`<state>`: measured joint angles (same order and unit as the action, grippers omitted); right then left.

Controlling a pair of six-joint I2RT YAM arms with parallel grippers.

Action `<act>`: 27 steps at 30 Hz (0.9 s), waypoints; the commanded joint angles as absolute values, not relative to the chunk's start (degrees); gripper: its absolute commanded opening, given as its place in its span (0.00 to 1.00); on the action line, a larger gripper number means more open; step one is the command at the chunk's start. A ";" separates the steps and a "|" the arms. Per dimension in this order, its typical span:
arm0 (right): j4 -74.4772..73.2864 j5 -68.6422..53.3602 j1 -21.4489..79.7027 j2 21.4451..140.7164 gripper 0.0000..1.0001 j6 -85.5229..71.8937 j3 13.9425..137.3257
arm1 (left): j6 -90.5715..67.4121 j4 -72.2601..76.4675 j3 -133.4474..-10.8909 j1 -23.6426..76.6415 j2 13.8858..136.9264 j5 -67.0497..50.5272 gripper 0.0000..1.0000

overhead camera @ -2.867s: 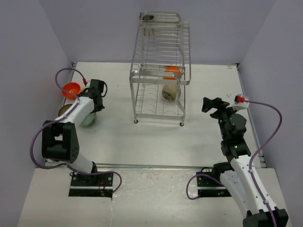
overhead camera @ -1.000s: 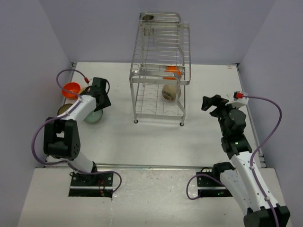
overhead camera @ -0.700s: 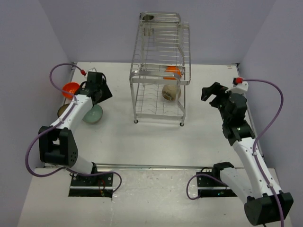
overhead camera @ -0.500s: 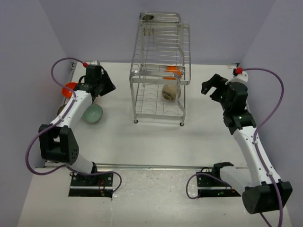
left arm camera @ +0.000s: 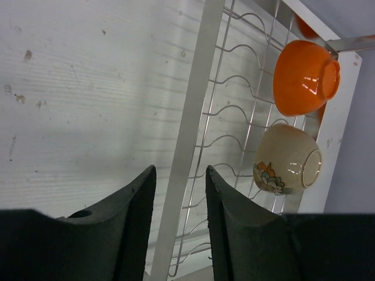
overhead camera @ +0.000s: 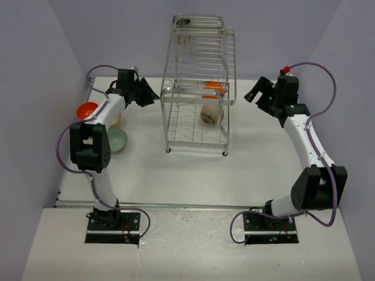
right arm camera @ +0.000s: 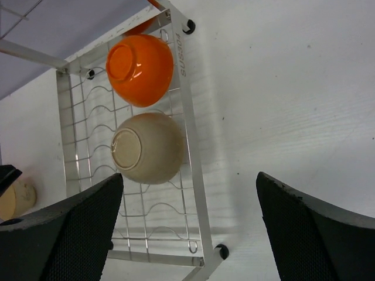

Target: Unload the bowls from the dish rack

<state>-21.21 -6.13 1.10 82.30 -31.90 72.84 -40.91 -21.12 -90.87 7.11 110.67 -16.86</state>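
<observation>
The dish rack of silver wire stands at the table's back middle. On its lower tier an orange bowl and a cream bowl stand on edge; in the wrist views the orange bowl sits above the cream bowl. Another orange bowl and a mint green bowl rest on the table at the left. My left gripper hovers at the rack's left side, jaws narrowly apart and empty. My right gripper hangs wide open to the rack's right.
Walls close the table at the back and both sides. A beige bowl edge shows beside the left arm, between the orange and mint bowls. The rack's frame rail runs just beyond my left fingers. Bare tabletop lies in front of the rack.
Both arms have swung up and inward to the rack's two sides. The left gripper has left the mint bowl on the table and its jaws have opened a little. The right jaws stay wide.
</observation>
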 commanded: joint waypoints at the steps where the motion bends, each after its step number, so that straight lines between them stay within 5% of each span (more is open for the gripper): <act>1: -26.53 -8.78 1.14 84.37 0.95 -30.76 81.20 | -42.19 -15.57 -91.59 6.59 109.87 -23.20 0.42; 4: -28.91 -11.94 1.14 87.79 0.95 -31.81 84.45 | -39.56 -14.77 -93.15 6.59 110.12 -23.02 0.47; 6: -34.59 -14.23 1.49 92.34 0.85 -32.52 89.37 | -36.57 -16.86 -95.26 6.59 111.09 -23.03 0.48; 8: -37.43 -13.46 2.54 94.82 0.57 -32.52 92.19 | -35.08 -18.72 -97.38 6.59 112.67 -24.08 0.47; 10: -38.85 -11.78 3.51 95.97 0.11 -32.17 94.30 | -34.98 -19.94 -98.52 6.68 113.82 -26.10 0.40; 11: -39.11 -11.26 4.12 96.24 0.02 -32.17 95.61 | -34.81 -20.13 -99.31 6.59 113.99 -26.80 0.37; 16: -46.48 -13.54 5.79 102.63 0.00 -31.73 102.73 | -34.98 -21.61 -102.12 6.68 116.71 -31.46 0.27; 27: -49.30 -12.66 10.81 109.42 0.00 -31.73 108.90 | -35.24 -23.64 -106.88 6.59 119.88 -35.94 0.66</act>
